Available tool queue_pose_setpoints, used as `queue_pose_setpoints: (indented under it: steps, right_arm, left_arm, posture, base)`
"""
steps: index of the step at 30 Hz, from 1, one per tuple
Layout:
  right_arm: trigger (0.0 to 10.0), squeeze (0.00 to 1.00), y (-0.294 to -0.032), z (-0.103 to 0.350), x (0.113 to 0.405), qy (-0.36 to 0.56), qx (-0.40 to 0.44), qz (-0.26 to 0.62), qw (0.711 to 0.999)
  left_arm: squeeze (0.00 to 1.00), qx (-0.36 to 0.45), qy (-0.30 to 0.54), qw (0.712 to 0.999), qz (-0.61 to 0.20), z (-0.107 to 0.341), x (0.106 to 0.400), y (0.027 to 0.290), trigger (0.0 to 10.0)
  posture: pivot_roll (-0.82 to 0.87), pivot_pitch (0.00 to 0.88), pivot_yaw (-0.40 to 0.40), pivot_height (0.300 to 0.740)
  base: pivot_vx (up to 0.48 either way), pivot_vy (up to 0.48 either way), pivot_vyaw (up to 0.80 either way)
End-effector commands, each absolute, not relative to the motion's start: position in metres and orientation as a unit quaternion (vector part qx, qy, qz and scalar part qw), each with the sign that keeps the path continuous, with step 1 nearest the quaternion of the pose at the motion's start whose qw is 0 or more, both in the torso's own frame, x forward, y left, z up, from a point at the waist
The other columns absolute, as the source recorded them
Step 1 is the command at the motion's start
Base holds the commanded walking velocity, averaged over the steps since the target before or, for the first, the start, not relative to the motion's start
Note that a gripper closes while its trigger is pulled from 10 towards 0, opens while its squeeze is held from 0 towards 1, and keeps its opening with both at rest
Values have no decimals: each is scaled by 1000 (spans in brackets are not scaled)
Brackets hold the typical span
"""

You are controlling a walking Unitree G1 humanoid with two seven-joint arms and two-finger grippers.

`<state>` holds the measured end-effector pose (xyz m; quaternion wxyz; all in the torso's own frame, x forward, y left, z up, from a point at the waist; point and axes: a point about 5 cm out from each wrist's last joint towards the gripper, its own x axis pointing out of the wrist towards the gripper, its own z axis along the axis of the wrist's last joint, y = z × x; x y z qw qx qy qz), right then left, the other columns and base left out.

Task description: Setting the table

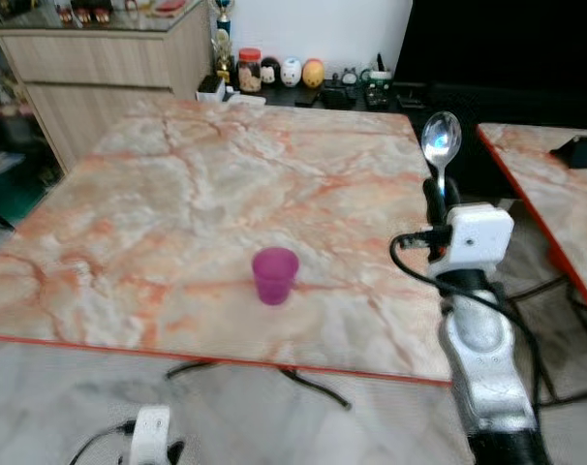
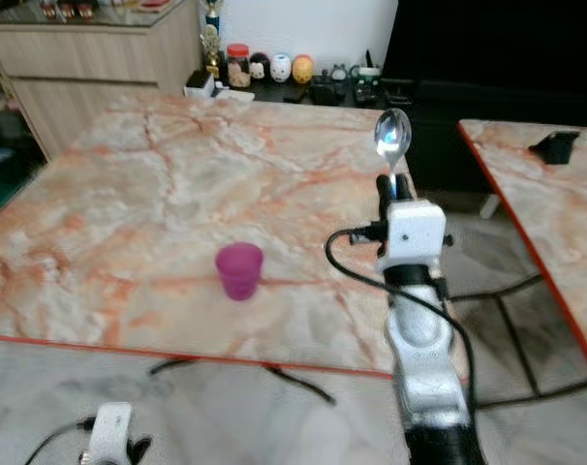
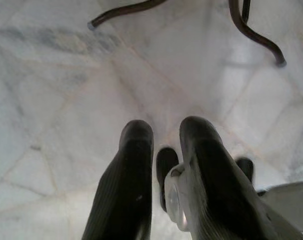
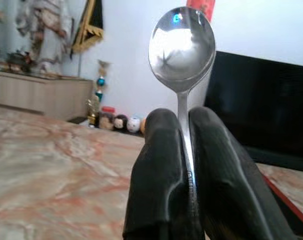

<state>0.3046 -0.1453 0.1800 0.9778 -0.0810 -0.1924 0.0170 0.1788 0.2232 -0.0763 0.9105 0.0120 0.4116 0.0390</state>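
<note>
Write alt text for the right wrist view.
The right gripper clamps the handle of a silver spoon between its black fingers, bowl upright. Behind lie a marble table, a white wall and small figurines.

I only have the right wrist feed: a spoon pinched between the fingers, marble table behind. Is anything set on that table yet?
Observer: Yes, one pink cup stands upright on the marble table, near its front edge.
Operator: Where is my gripper relative to it?
Observer: The right gripper is at the table's right edge, to the right of the cup and apart from it, with the spoon held bowl up.
Operator: And the left arm?
Observer: The left gripper hangs low in front of the table, pointing down at the pale tiled floor, holding nothing.
</note>
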Motion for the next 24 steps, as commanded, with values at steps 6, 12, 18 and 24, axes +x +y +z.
queue_pose_setpoints:
  steps: [6, 12, 18, 24]
  right_arm:
    - [10000, 0, -149, 177, 304, -184, -83, 11, 979]
    - [10000, 0, -149, 177, 304, -185, -83, 9, 979]
    - [10000, 0, -148, 178, 304, -185, -81, 8, 979]
    - [10000, 0, -148, 177, 303, -184, -80, 5, 980]
  left_arm:
    - [0, 11, 404, 914, 30, -75, 182, 220, 10000]
    - [0, 11, 403, 915, 32, -74, 182, 222, 10000]
    - [0, 11, 401, 915, 31, -74, 183, 222, 10000]
    - [0, 11, 400, 916, 30, -73, 184, 222, 10000]
  posture:
    - [33, 0, -21, 740]
    - [32, 0, -17, 740]
    - [24, 0, -13, 740]
    - [18, 0, -7, 740]
  base:
    - [0, -358, 0]
    - [0, -355, 0]
    - [0, -354, 0]
    - [0, -354, 0]
